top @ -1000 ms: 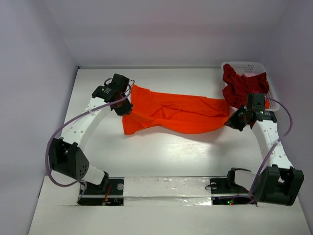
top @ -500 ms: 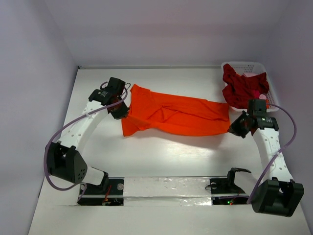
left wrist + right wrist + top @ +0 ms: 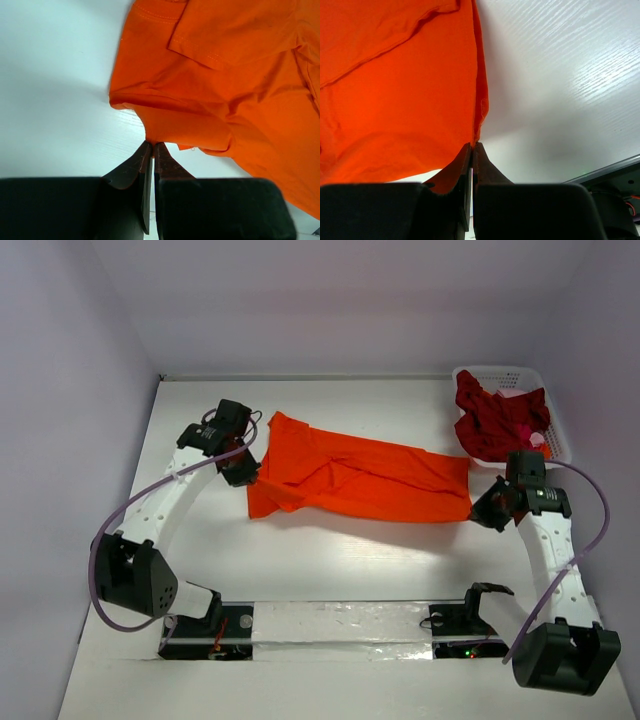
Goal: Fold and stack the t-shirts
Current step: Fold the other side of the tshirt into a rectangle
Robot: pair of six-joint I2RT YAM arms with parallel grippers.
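Top external: orange t-shirt (image 3: 360, 480) crosswise, perhaps hem-right.

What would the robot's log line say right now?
orange t-shirt: stretched between grippers, wrinkled | left gripper: shut on its left edge | right gripper: shut on its right edge | red t-shirt: crumpled in basket

Matt cloth t-shirt (image 3: 360, 480); grained white table (image 3: 330, 560)

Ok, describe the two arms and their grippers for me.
The left arm and right arm match: white links dotted with small holes, bulky black joint housings, and a mauve cable running along each from base to wrist. The left gripper and right gripper are black blocks with two dark fingers tapering to thin wedge tips.
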